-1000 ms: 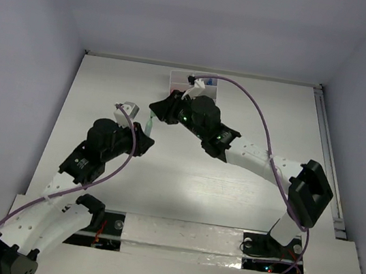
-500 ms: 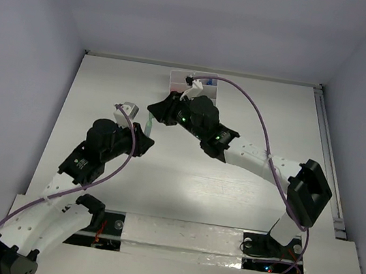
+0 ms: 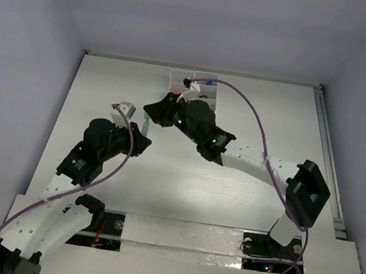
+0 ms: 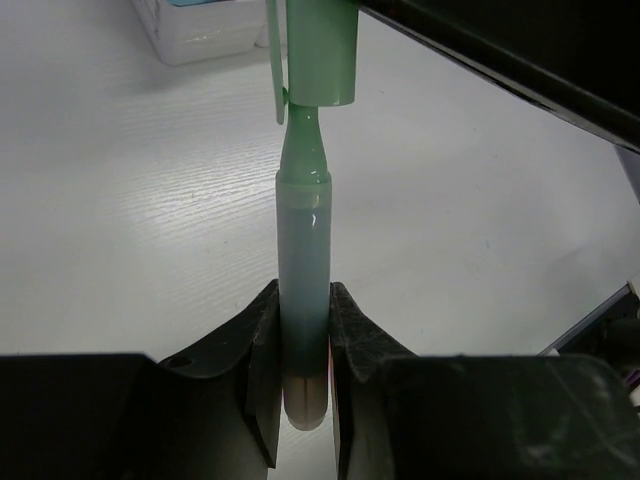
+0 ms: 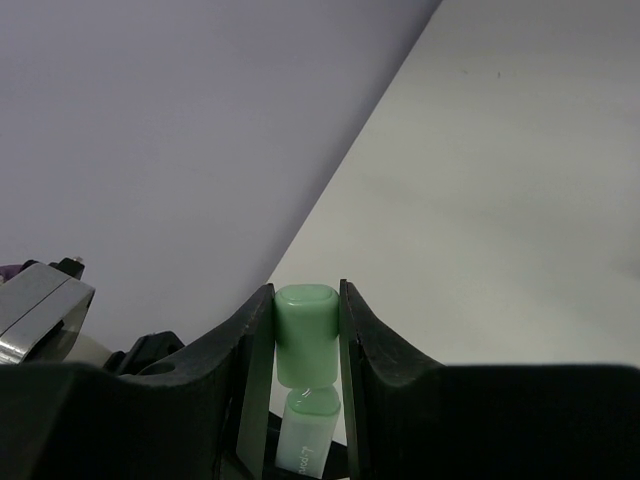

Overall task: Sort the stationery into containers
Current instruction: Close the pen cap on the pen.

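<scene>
Here, L gripper, R gripper on green marker, R arm blocking organiser

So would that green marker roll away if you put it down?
Likely: the green marker looks round and smooth, and the table is flat. It seems stiff, sticking straight out from the left hand. The clip on its cap might stop rolling.

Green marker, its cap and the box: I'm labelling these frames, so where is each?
Marker (image 4: 303, 260): left wrist view, on the barrel above the jaws.
Cap (image 5: 305, 330): right wrist view, on the closed end between the jaws.
Box (image 3: 176, 79): top view, on its bare left wall.
</scene>
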`<state>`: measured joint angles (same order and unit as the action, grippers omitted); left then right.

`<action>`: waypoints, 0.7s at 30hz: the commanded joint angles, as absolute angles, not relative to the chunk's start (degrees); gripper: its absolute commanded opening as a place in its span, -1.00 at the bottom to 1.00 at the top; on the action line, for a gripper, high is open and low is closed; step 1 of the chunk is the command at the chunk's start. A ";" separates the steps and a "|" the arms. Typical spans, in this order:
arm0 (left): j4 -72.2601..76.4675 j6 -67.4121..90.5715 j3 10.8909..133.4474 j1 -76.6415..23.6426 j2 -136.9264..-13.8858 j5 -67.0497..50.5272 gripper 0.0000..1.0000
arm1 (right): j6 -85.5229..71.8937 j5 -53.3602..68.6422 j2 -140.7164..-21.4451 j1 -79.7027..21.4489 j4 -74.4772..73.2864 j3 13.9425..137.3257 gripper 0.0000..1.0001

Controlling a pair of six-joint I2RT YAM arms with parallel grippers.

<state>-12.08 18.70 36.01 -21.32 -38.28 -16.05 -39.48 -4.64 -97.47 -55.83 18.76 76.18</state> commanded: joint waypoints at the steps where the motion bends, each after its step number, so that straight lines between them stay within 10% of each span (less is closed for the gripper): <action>1: -7.38 18.11 38.76 -20.13 -38.23 -12.83 -1.00 | -41.22 -2.72 -98.44 -58.01 19.25 77.26 -0.95; 21: -3.95 17.93 40.87 -25.22 -37.62 -7.48 -1.00 | -42.01 -7.99 -99.05 -57.49 19.34 77.17 -0.97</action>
<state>-11.18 18.50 36.51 -23.90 -38.06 -11.42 -41.87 -8.14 -98.13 -56.31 19.94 76.18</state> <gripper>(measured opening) 0.152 0.332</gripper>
